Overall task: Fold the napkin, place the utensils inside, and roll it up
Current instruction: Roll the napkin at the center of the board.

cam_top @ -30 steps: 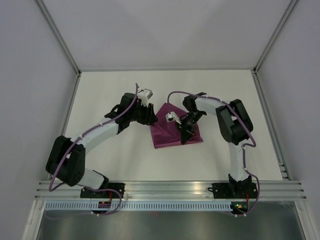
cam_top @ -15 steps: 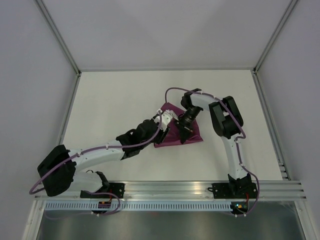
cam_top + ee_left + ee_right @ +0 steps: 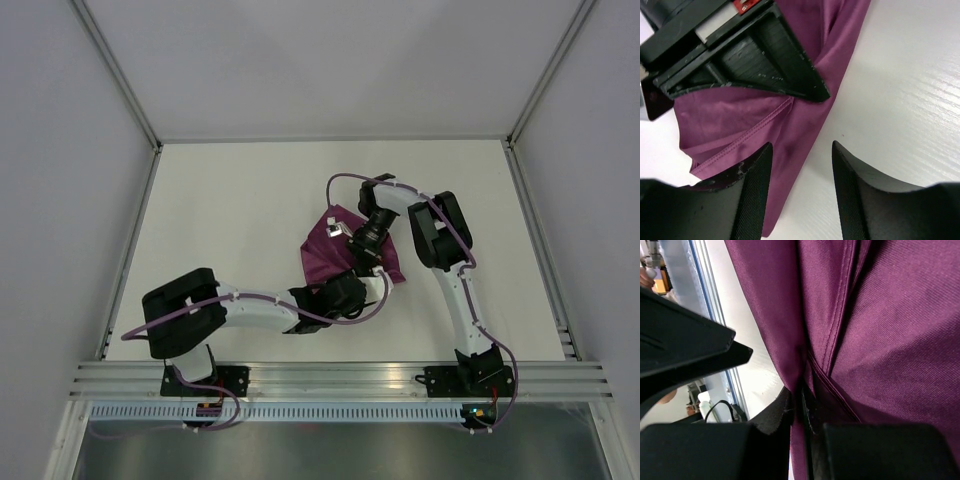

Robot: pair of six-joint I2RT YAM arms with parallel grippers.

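Presently, entries run from nearest to farthest.

1. Left gripper point(image 3: 801, 150): two dark fingers spread wide, gripping nothing. The gap between them frames a cloth edge and bare table. Whether either finger touches the cloth cannot be told.

2. Dark plum-purple thin cloth napkin point(image 3: 740, 115): directly ahead of the left fingertips, spread broad and mostly flat, with creases, on the table. In the left wrist view its long axis runs diagonally from lower left to upper right, and a stitched hem follows the same line. From above, its far end narrows to a corner pointing away from the arm bases.

3. Right gripper point(image 3: 800, 402): just beyond the left gripper, facing it, with its fingers clamped tight on a pinched fold of the napkin. The cloth fans out past its fingertips.

4. Flat white table point(image 3: 900, 100): under the cloth and exposed beside both grippers.

5. Pale grey enclosure walls point(image 3: 320, 70): beyond the table's far edge.
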